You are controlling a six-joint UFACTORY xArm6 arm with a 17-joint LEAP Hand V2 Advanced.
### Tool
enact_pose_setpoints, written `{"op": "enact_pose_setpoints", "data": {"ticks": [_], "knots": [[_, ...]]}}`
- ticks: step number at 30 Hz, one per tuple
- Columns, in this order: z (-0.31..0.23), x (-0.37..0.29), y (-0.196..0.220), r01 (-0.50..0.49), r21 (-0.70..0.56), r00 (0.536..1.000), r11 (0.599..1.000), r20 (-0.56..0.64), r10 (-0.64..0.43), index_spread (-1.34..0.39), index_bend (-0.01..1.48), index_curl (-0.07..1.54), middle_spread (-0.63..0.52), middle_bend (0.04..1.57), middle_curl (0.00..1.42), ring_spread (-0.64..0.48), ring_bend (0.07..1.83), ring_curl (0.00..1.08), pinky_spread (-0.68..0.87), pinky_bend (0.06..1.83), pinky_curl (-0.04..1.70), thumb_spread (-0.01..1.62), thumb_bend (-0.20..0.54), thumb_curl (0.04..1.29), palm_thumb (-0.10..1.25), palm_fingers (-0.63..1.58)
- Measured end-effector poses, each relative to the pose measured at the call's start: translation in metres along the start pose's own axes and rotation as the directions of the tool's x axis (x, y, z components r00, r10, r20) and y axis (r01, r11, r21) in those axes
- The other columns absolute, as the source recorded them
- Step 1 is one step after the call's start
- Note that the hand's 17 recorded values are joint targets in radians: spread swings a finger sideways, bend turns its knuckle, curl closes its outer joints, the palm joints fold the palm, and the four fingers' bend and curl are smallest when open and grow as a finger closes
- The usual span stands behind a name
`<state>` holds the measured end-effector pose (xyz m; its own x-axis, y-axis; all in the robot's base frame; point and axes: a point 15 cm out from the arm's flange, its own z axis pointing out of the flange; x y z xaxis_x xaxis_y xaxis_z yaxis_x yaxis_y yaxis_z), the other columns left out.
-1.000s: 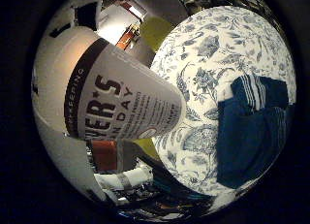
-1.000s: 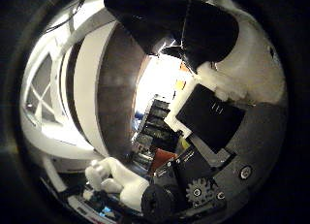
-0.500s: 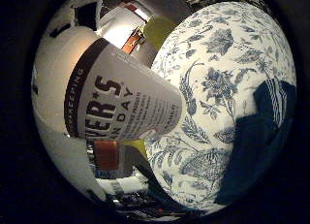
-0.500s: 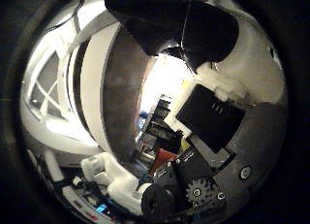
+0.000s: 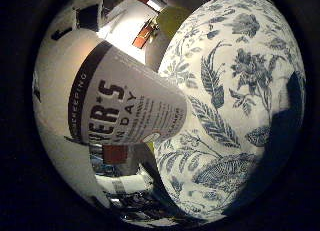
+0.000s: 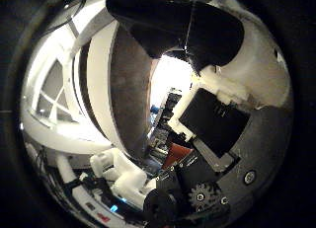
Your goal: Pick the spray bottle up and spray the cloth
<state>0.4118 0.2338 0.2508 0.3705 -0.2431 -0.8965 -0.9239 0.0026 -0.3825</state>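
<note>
Spray bottle [image 5: 120,116] held right against the palm, filling much of the little-finger-side view, white body and dark-banded label running lengthwise across it, so long axis lying across the palm rather than pointing out from it. Lifted clear, to judge by the flowered tablecloth [image 5: 225,106] seen past the bottle's base. Hand [image 6: 217,114] closed around the bottle: in the thumb-side view, black and white finger parts curled, with the curved white and brown edge and underside of the table behind them. Nozzle and trigger not visible in either view, so no telling which way the spray head faces or whether a finger rests on the trigger. Cloth [image 5: 292,98] only a dark sliver at the far edge of the tablecloth, well apart from the bottle's base and beyond it, roughly in line with the bottle's length. Pickup judged done; spraying not yet. Coming move likely to turn on swinging the bottle until its head points toward that dark cloth, then squeezing the trigger. Risk: a spray landing on the flowered tablecloth instead, given the cloth's place at the very margin.
</note>
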Motion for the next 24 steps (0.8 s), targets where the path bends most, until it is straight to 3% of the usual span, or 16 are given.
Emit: {"op": "enact_pose_setpoints", "data": {"ticks": [4,8,13,18,24], "knots": [[-0.002,0.006,0.010,0.014,-0.048,1.000,0.999,-0.022,-0.015,-0.35,0.32,0.60,-0.16,0.99,0.56,-0.28,1.20,0.65,-0.44,1.07,0.90,0.68,-0.027,0.71,0.87,0.59],[-0.003,0.006,0.011,0.030,-0.072,0.999,0.997,-0.033,-0.032,-0.39,0.26,0.56,-0.18,0.84,0.54,-0.29,1.15,0.62,-0.43,0.93,0.85,0.88,-0.028,0.64,0.84,0.33],[-0.006,0.009,0.014,0.032,-0.090,0.998,0.995,-0.048,-0.036,-0.33,0.29,0.52,-0.08,0.61,0.46,-0.17,0.86,0.52,-0.08,0.70,0.78,0.98,-0.030,0.56,0.78,0.01],[-0.011,0.012,0.013,0.028,-0.086,0.998,0.996,-0.055,-0.033,-0.28,0.25,0.45,0.05,0.44,0.38,0.07,0.57,0.39,0.31,0.53,0.60,1.01,-0.030,0.50,0.73,-0.03],[-0.027,0.024,0.023,0.033,-0.124,0.993,0.992,-0.105,-0.046,-0.25,0.17,0.40,0.13,0.31,0.33,0.18,0.38,0.30,0.41,0.39,0.46,1.02,-0.027,0.46,0.70,0.01]]}}
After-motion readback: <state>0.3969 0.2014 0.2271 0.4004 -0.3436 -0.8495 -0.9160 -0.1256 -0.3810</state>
